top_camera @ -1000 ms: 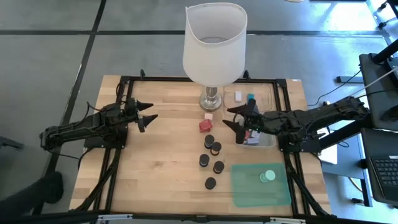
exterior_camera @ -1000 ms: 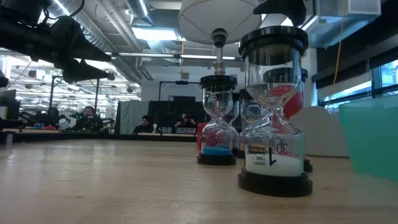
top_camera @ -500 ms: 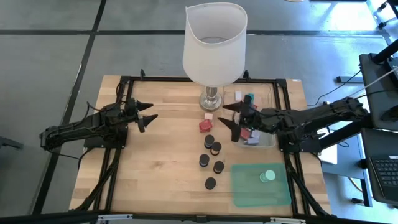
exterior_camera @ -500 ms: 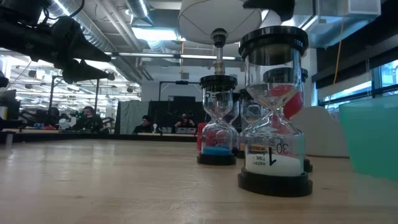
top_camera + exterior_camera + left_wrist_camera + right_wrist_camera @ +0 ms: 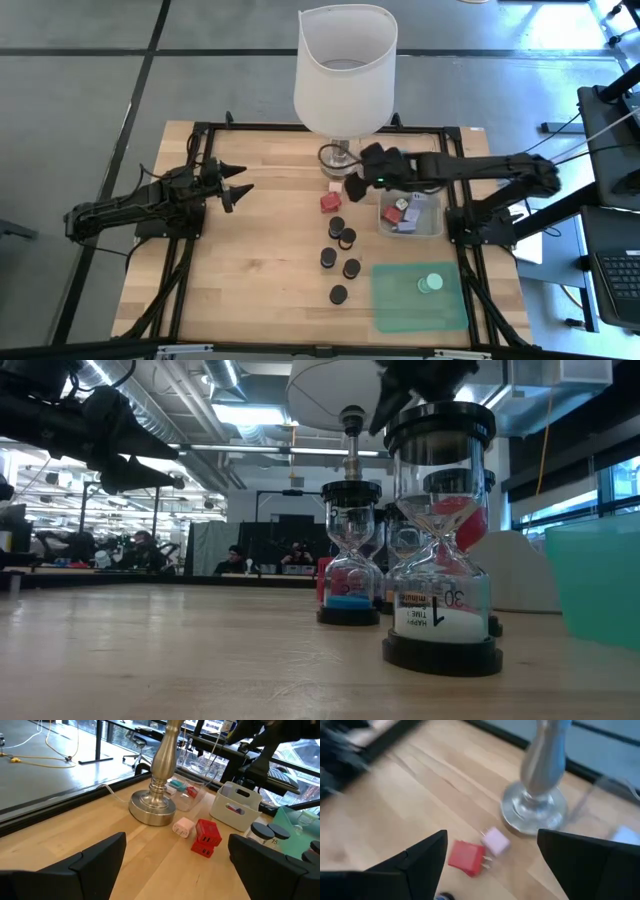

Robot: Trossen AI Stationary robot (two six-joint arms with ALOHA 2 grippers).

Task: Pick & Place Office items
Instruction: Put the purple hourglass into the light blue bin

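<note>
Moved: right gripper [image 5: 352, 184] has swung off the grey plastic bin [image 5: 432, 228] toward the lamp base, fingers apart, empty.
Left gripper [image 5: 240, 186]: idle at table's left, spread wide.
Red plastic block [image 5: 328, 202]: beside pink block [image 5: 335, 186]; prob. light, rigid; pinch flat sides.

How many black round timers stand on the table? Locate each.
5 timers: two side by side near the red block, two midway, one nearest the green mat. None seems hidden.
</note>
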